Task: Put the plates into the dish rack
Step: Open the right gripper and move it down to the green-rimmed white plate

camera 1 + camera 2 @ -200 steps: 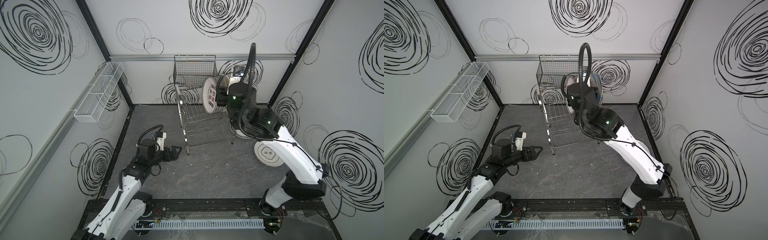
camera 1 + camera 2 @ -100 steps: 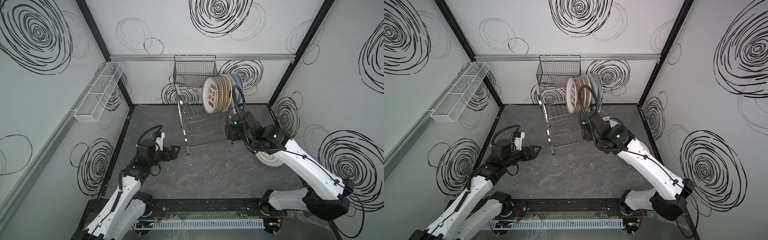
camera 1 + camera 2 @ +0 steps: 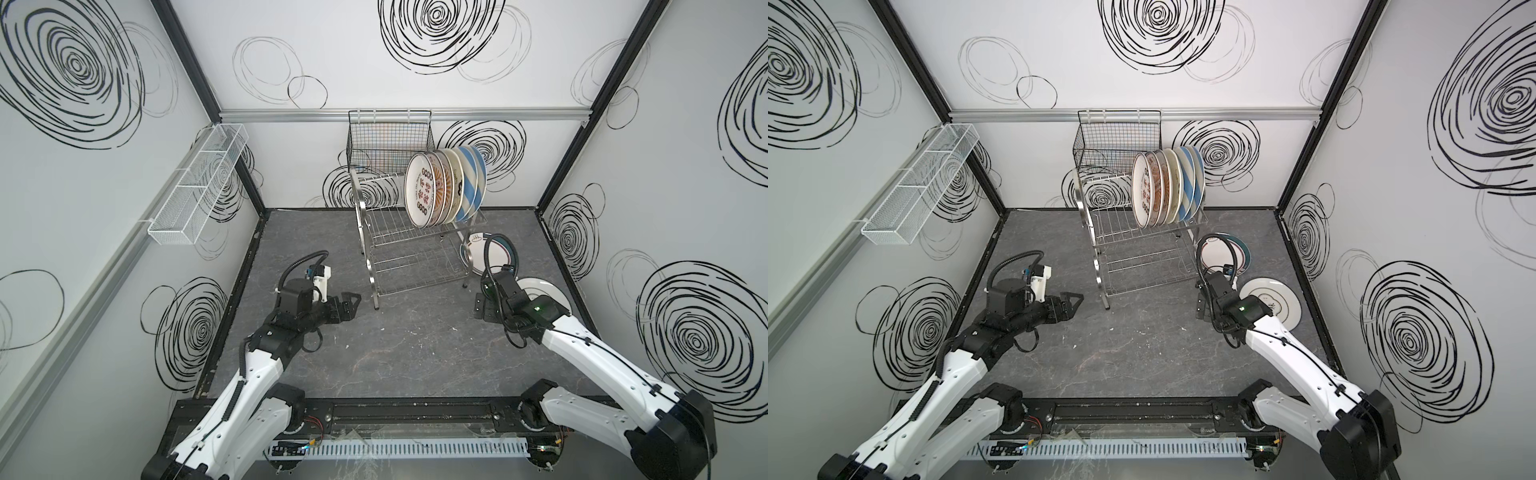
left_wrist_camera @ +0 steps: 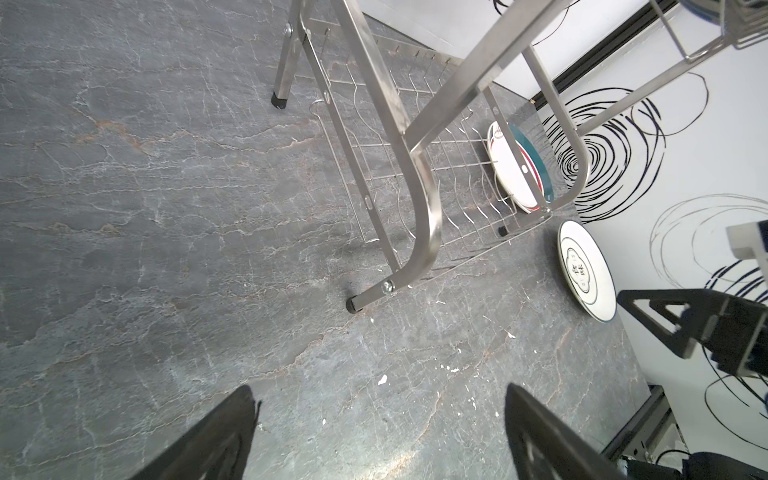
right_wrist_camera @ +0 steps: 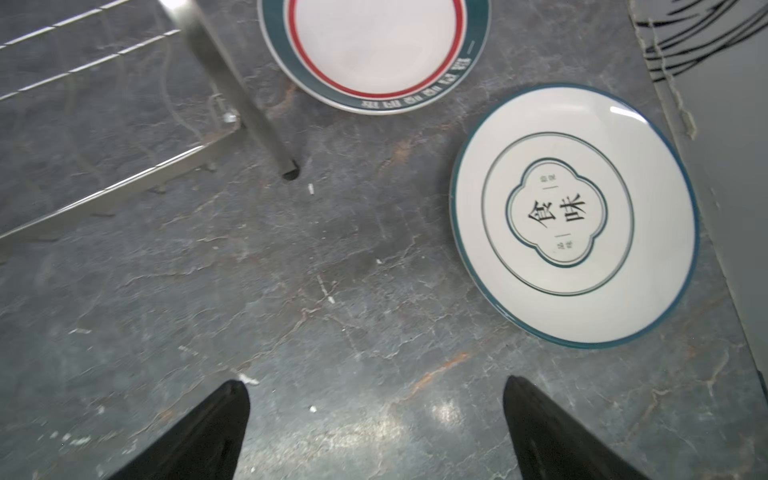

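Top views: grey marbled tabletop (image 3: 395,353), swirl-patterned walls (image 3: 340,50).

The dark grey marbled tabletop (image 3: 415,353) bears a shiny steel wire rack (image 4: 424,199); beside it lie a teal-rimmed round plate (image 5: 374,54) and a white round plate (image 5: 573,216).

Teal-rimmed plate (image 5: 374,45) red ring; whitish plate (image 5: 575,216) black characters; striped plate (image 3: 471,183) blue-white.

Looks like a robot lab test cell. Boxed in by swirl-printed white panels (image 3: 332,50) and black corner posts (image 3: 183,58). Fitted with left arm (image 3: 262,365) and right arm (image 3: 602,361) on a base rail (image 3: 415,415).
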You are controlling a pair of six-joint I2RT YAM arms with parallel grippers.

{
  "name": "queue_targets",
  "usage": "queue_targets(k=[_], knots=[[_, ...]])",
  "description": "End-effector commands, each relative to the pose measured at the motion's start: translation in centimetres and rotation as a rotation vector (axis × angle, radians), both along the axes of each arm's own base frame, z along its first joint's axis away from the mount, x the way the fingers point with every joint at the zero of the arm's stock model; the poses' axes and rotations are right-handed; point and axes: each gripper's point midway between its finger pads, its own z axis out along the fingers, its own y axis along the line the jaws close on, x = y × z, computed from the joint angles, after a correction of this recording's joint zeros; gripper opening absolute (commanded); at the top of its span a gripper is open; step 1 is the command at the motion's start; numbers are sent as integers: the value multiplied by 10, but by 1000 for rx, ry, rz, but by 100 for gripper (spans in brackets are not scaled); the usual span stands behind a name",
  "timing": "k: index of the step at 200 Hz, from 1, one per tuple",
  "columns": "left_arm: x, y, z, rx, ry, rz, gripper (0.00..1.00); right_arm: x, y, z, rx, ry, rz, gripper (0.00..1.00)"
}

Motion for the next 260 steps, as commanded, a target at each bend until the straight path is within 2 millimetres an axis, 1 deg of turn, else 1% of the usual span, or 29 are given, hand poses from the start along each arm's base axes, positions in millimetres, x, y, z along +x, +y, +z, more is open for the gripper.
queue_targets(k=[1,26,50,74,85,113,131,172,213,231,260], knots=[[2,-4,9,14,-51,-36,96,22,-13,4,7,-109,-82,100],[2,-5,9,13,-49,-40,96,34,-15,-8,89,-119,-88,100],[2,-4,9,13,-51,-40,96,39,-30,-19,68,-110,-124,100],[3,-2,11,13,-57,-32,96,41,-46,-28,66,-113,-160,100],[4,-1,11,14,-57,-25,96,42,-49,-32,79,-116,-165,100],[5,3,12,15,-62,-9,96,38,-56,-52,141,-89,-201,100],[6,5,11,13,-60,-6,96,36,-56,-62,197,-78,-209,100],[7,5,11,-1,-57,-10,96,28,-60,-79,184,-7,-217,100],[8,6,10,-8,-55,-11,96,25,-54,-95,200,104,-199,100],[8,6,11,-9,-56,-11,96,21,-48,-104,216,162,-170,100],[8,6,11,-10,-55,-9,96,17,-40,-105,255,177,-148,100]])
